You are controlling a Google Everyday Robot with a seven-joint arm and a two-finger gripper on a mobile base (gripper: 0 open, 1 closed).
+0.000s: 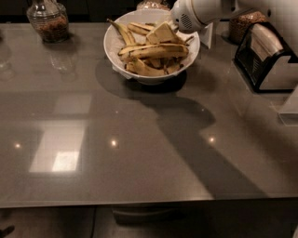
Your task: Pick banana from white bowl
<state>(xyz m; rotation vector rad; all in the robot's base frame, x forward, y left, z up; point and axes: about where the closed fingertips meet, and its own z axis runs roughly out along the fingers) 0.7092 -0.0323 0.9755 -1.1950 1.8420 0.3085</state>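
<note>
The white bowl (111, 51) stands at the back middle of the grey table, piled with several bananas. A slim, gently curved, dull yellow banana (145, 69) lies along the front of the pile. A thicker banana with a dark line (156, 50) lies across the middle. A short dark-tipped banana (120, 30) points up at the left. My gripper (161, 33), cream-coloured on a white arm (198, 13) coming from the upper right, is down inside the bowl on top of the pile, behind the thick banana. What it touches is hidden.
A glass jar with brown contents (48, 21) stands at the back left. A dark box-shaped appliance (267, 58) stands at the right, another jar (249, 22) behind it. The table's front edge (139, 201) runs along the bottom.
</note>
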